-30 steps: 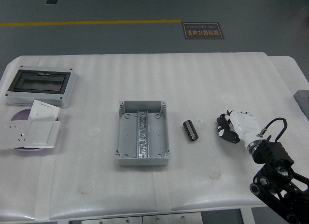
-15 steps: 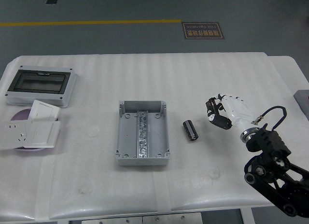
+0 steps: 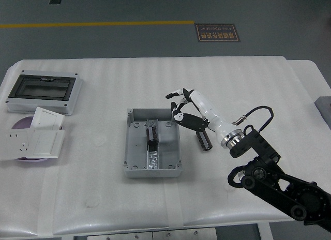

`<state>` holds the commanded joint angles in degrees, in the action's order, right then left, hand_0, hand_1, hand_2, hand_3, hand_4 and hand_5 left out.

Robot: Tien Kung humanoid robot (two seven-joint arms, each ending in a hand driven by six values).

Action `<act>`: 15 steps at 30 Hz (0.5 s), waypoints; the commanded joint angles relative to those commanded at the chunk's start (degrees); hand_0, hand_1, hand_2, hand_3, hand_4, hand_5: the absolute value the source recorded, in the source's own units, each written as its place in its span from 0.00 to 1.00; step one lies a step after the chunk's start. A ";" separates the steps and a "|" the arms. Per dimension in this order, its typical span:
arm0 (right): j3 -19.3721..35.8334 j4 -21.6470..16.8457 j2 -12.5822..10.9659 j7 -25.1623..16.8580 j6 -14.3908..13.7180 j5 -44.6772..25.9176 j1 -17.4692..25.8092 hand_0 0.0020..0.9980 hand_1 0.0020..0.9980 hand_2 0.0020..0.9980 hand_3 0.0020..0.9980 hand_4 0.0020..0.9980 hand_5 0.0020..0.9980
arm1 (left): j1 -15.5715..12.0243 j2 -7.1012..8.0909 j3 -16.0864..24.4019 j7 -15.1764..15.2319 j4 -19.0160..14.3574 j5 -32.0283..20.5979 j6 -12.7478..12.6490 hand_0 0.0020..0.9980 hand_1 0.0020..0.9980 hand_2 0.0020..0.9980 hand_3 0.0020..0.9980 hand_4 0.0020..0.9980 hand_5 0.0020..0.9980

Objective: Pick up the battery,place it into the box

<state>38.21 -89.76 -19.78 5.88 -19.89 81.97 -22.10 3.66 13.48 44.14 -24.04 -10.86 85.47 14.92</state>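
Centrally, the open grey box (image 3: 153, 143) is the landmark; a dark object (identity unclear) lies on its middle rail. Just right of the box, apart from it, the battery (image 3: 204, 139) lies on the table (image 3: 232, 79). The right hand (image 3: 187, 108) hovers over the box's far right corner, fingers spread and empty, forearm crossing above the battery. Far left of the box: a windowed enclosure (image 3: 43, 91) and wall plates (image 3: 36, 138). A second earlier, the hand was well right of the battery.

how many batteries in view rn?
2. One battery lies on the table right of the grey box, under the right hand's wrist. A second dark cylinder, apparently a battery, sits inside the box.
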 joint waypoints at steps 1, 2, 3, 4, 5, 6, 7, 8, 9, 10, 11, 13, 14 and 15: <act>-0.48 0.30 0.10 -0.11 0.19 -1.15 -0.17 0.90 0.60 0.39 0.71 0.39 0.25 | -0.02 0.02 0.03 0.00 0.00 -0.01 -0.02 0.64 0.61 0.56 0.61 0.54 0.02; -0.92 0.58 0.17 -0.09 0.33 -2.04 -0.30 0.90 0.60 0.39 0.71 0.39 0.25 | -0.03 0.04 0.05 -0.01 0.00 -0.03 -0.02 0.64 0.61 0.56 0.61 0.54 0.02; -1.30 0.82 0.23 -0.09 0.44 -2.74 -0.37 0.90 0.60 0.39 0.71 0.39 0.25 | -0.04 0.05 0.09 -0.03 0.00 -0.03 -0.02 0.64 0.61 0.56 0.61 0.54 0.02; -1.50 0.96 0.28 -0.06 0.47 -2.92 -0.35 0.90 0.60 0.39 0.71 0.39 0.25 | -0.06 0.05 0.18 -0.03 0.01 0.07 -0.02 0.64 0.61 0.56 0.61 0.54 0.02; -1.45 1.01 0.30 0.03 0.43 -2.67 -0.26 1.00 0.80 0.78 0.83 0.60 0.37 | -0.09 0.05 0.25 -0.05 0.01 0.15 0.02 0.64 0.61 0.56 0.61 0.52 0.01; -1.21 1.01 0.27 0.19 0.35 -2.25 -0.11 1.00 0.80 0.78 0.83 0.60 0.37 | -0.11 0.03 0.33 -0.08 0.01 0.25 0.07 0.64 0.61 0.56 0.61 0.52 0.01; -0.91 1.01 0.20 0.42 0.26 -1.64 0.03 1.00 0.80 0.78 0.83 0.60 0.37 | -0.11 0.02 0.37 -0.08 0.02 0.32 0.09 0.64 0.61 0.56 0.61 0.52 0.01; -0.48 1.00 0.08 0.78 0.11 -0.64 0.21 1.00 0.80 0.78 0.83 0.60 0.37 | -0.11 0.00 0.34 -0.07 0.02 0.31 0.10 0.64 0.61 0.56 0.61 0.52 0.01; 0.13 1.04 -0.20 1.44 -0.05 0.55 0.41 1.00 0.80 0.78 0.83 0.60 0.37 | -0.09 -0.02 0.30 -0.06 0.01 0.26 0.09 0.64 0.61 0.56 0.61 0.52 0.01; 0.92 1.13 -0.73 2.50 -0.12 2.19 0.63 1.00 0.80 0.78 0.83 0.60 0.37 | -0.06 -0.04 0.21 -0.01 0.02 0.17 0.04 0.64 0.61 0.56 0.61 0.52 0.01; 1.42 1.22 -1.15 3.26 -0.05 3.47 0.76 1.00 0.91 0.88 0.92 0.66 0.44 | -0.04 -0.06 0.13 0.01 0.02 0.09 0.02 0.64 0.61 0.56 0.60 0.52 0.01; 2.38 1.34 -2.34 5.09 0.48 6.36 1.03 1.00 0.91 0.88 0.92 0.66 0.44 | 0.02 -0.07 0.04 0.04 0.02 -0.01 0.00 0.64 0.61 0.56 0.60 0.52 0.01; 2.86 1.30 -3.13 6.29 1.18 8.07 1.21 1.00 0.91 0.88 0.92 0.66 0.44 | 0.06 -0.07 0.02 0.05 0.03 -0.04 -0.01 0.64 0.61 0.56 0.60 0.52 0.01; 3.19 1.20 -3.80 7.32 1.86 9.49 1.38 1.00 0.91 0.88 0.92 0.66 0.44 | 0.08 -0.06 -0.03 0.05 0.03 -0.10 -0.01 0.64 0.61 0.56 0.60 0.52 0.01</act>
<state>41.39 -88.56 -23.58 13.20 -18.03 91.46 -20.73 3.74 13.41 44.10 -23.99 -10.84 85.37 14.92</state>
